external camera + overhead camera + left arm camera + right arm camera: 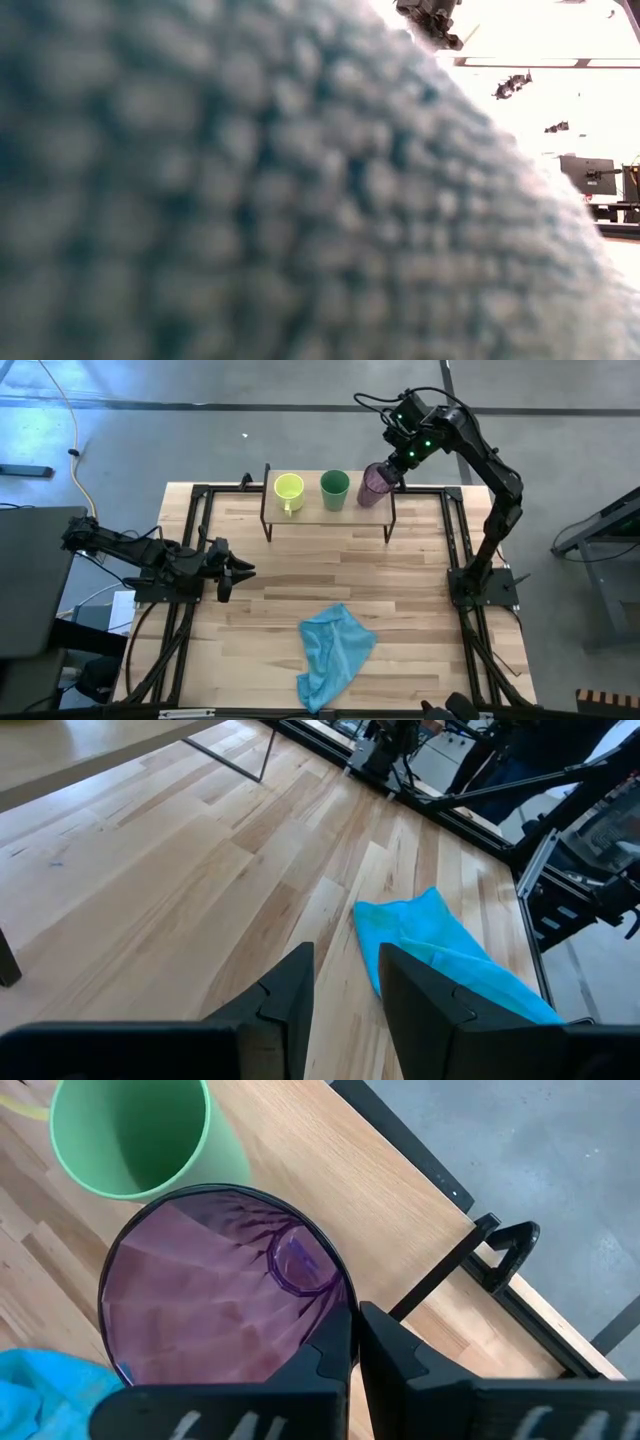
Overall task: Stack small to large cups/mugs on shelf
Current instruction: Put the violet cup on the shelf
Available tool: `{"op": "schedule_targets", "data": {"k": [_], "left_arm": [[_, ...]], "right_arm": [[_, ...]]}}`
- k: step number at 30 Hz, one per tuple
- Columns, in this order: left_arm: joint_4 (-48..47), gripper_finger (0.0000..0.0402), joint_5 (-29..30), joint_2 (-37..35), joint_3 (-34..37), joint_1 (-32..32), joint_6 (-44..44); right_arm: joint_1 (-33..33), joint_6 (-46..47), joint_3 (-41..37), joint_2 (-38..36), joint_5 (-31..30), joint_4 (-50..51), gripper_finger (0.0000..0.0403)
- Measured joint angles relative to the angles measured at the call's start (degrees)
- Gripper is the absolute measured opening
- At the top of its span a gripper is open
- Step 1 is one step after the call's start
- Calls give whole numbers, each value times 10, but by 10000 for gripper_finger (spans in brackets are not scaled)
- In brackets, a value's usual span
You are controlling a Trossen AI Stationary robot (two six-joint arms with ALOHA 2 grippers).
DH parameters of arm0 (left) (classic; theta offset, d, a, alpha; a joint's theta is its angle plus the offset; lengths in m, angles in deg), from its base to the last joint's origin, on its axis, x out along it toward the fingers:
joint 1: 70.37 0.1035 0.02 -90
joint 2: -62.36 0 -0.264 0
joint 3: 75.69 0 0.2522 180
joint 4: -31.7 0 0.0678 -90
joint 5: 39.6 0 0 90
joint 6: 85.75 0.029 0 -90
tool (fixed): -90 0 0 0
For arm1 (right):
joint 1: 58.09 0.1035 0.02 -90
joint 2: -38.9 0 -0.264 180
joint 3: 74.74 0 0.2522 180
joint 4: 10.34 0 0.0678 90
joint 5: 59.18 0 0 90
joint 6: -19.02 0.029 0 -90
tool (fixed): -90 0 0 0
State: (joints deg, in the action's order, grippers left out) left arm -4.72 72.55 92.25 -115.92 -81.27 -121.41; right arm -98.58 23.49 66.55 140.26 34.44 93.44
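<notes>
Plank tabletop [400, 590] bearing a low shelf [305, 510] at its far edge. The right gripper [390, 468] pinches the rim of the translucent purple cup [375, 485], tilted at the shelf's right end. Just beside it stands the green cup [335, 488], then the yellow-green mug [288, 490]. The left gripper [240, 570], fingers narrowly parted and empty, waits well apart, with the blue cloth [335, 652] nearby.

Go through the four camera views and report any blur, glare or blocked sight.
Low view: a crumpled light blue cloth right at the lens fills most of the picture, out of focus, with the room behind washed out bright. High view: even light, glare on the floor at upper left. Left wrist and right wrist views: sharp, no glare, though each arm's own dark fingers block the bottom.
</notes>
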Motion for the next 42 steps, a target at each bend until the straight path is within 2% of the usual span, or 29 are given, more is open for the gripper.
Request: {"op": "schedule_targets", "data": {"k": [28, 42], "left_arm": [[0, 104, 0, 0, 0, 0, -2], [-1, 104, 0, 0, 0, 0, -2]], "right_arm": [[-4, 14, 0, -1, 0, 0, 0], [-3, -93, 0, -15, 30, 0, 0]]}}
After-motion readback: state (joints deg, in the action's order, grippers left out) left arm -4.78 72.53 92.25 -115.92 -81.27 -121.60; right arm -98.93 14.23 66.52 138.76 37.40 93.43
